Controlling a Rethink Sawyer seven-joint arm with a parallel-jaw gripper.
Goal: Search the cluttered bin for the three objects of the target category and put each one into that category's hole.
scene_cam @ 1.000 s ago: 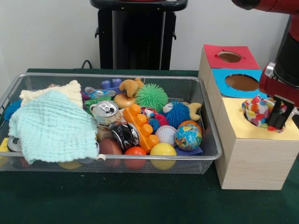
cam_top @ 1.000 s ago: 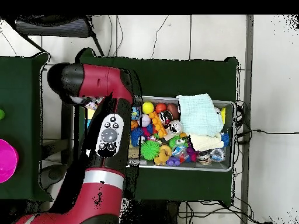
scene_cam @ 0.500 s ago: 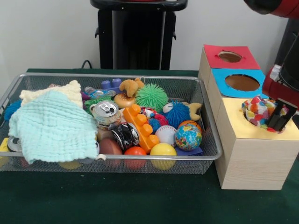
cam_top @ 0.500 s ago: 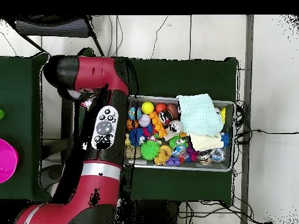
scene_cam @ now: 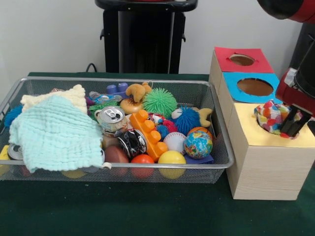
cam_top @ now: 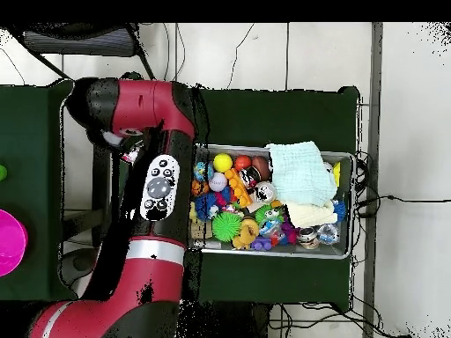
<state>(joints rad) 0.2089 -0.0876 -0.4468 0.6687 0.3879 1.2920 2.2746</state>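
Cloth (scene_cam: 272, 117) touching hand (scene_cam: 293, 123)

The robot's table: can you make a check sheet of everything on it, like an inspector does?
Surface: dark green table.
Job's things: wire bin full of toys; wooden box with a red-topped hole, a blue-topped hole and a yellow top; a multicoloured cloth sits in the yellow hole.
Clutter: mint cloth, cream cloth, soda can, orange block, globe ball, baseball, yellow ball, green spiky ball, blue spiky ball.
Gripper: gripper at the cloth by the yellow hole; shut.
Cables: black cables on the floor.
Surroundings: black stand, white wall, pink round thing on a side table.
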